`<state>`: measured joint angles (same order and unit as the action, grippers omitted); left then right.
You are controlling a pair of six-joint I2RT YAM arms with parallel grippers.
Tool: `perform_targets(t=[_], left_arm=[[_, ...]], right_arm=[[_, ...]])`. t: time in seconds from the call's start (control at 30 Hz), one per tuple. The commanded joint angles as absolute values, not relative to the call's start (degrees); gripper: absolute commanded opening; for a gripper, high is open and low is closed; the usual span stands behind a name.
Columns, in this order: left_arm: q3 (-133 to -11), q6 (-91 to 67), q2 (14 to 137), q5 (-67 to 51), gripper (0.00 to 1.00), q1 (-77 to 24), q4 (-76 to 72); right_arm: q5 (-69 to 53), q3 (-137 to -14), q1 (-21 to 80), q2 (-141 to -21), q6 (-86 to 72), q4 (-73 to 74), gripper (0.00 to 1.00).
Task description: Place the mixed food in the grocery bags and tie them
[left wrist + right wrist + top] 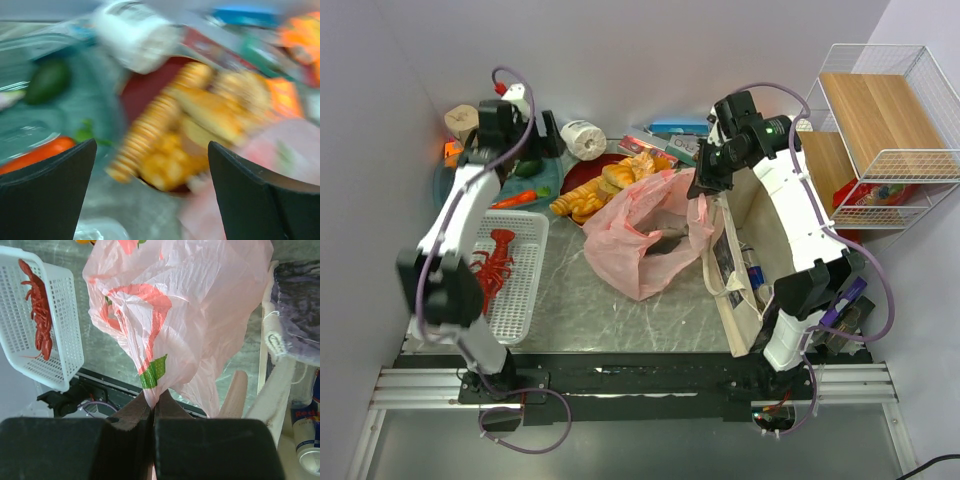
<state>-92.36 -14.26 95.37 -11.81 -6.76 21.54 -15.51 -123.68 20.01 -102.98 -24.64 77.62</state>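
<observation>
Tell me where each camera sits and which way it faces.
Top external: above and behind, looking down at the table; both arms show.
Left wrist: on the left arm, facing blurred breads; open left claw frames them.
Right wrist: on the right arm, facing the pink bag; right claw shut on it.
Shared: top and right wrist both show the lobster.

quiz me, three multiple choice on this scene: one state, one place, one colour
1. The right gripper is: A open; B shut on the pink bag; C shut on a bottle.
2. The red lobster lies: A in the basket; B in the pink bag; C on a plate.
3. The basket is: A blue; B white; C green.
Answers: 1 B, its fingers pinch the bag's plastic; 2 A, it lies on the basket's mesh; 3 B, the mesh is plainly white.
</observation>
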Motion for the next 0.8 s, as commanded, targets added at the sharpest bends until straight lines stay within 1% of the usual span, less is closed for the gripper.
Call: perform_targets(t=[0.0,0.1,0.17,0.2,0.27,0.33,0.5,0.77], left_arm=[[-105.71,-6.54,112.48,-3.96,0.95,-5.8,37.43],[-109.24,-1.95,117.31,-1.68,0.96,-3.96,38.14],[-111.35,-0.62,120.57,-3.33,0.96,-1.59,39.81],[-111.62,2.43,121.28,-3.25,0.96,-0.8,40.77],[-109.52,3.42,121.46,-4.65,0.95,1.57,39.65],[-108.03,4.74,121.81,-3.0,0.96,2.72,38.59],[-108.36,6.85,124.97,-3.43,0.97,4.04,38.23],[-112.24,9.14,129.28,-5.45,0.94,4.31,40.34]], right_arm=[[-15.12,-127.26,18.9,-102.39,-24.96,86.48,0.0],[-15.03,-127.27,18.02,-102.39,-24.87,86.31,0.0],[-15.03,-127.0,17.58,-102.13,-25.14,86.05,0.0],[-15.29,-126.83,17.14,-101.95,-25.31,85.87,0.0],[-15.64,-126.48,16.79,-101.95,-25.31,85.52,0.0],[-16.34,-126.39,16.44,-102.13,-25.22,85.34,0.0],[-17.57,-128.31,15.65,-103.88,-24.87,86.31,0.0],[-18.98,-129.73,14.85,-105.73,-23.82,87.36,0.0]])
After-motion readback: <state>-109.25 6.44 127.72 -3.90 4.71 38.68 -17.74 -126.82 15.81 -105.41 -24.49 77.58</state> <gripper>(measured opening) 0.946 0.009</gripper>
